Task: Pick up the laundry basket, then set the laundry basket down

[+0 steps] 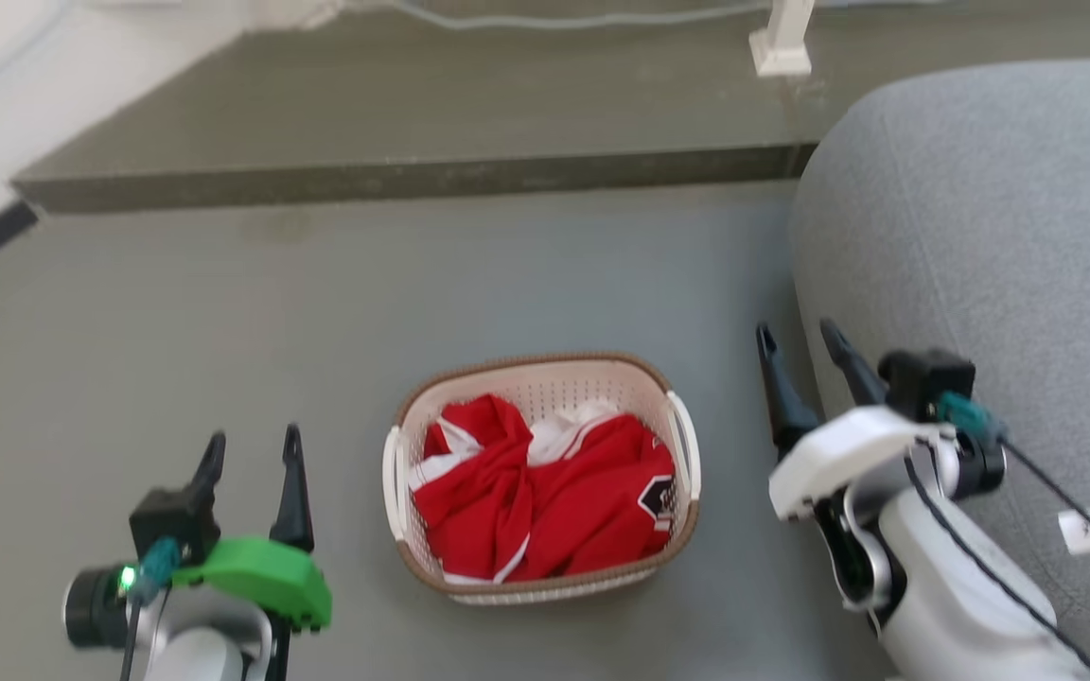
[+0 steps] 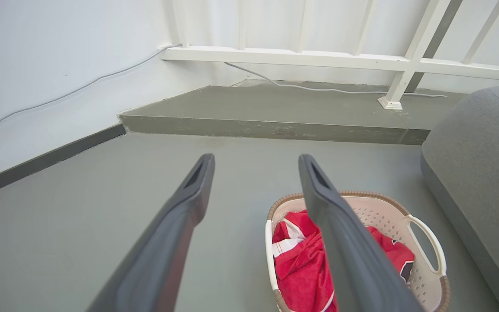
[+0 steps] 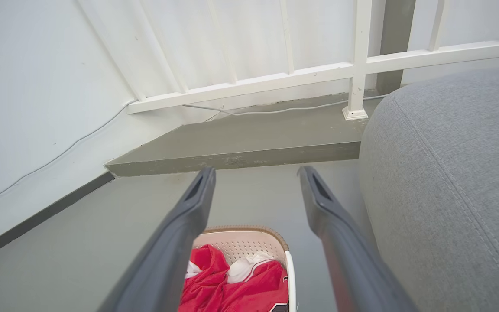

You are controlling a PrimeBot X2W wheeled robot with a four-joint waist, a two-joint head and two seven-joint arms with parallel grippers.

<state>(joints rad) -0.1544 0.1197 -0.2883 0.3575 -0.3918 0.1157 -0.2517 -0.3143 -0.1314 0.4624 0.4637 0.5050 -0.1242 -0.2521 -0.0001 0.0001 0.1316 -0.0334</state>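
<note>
The laundry basket [image 1: 545, 383], cream-white with a brown rim and white side handles, stands on the grey floor holding red and white clothes. It also appears low in the left wrist view as the laundry basket [image 2: 379, 212] and in the right wrist view as the laundry basket [image 3: 249, 236]. My left gripper [image 1: 252, 449] hangs open to the basket's left, apart from it. To the basket's right, my right gripper [image 1: 796, 340] is open too, beside the right handle with a gap between them. Both grippers are empty.
A large grey cushion [image 1: 990, 246] bulges close against my right arm. Behind the basket runs a raised grey step [image 1: 413, 180] with a white railing post [image 1: 782, 38] and a cable on it. A white wall with dark skirting [image 2: 46, 160] borders the left.
</note>
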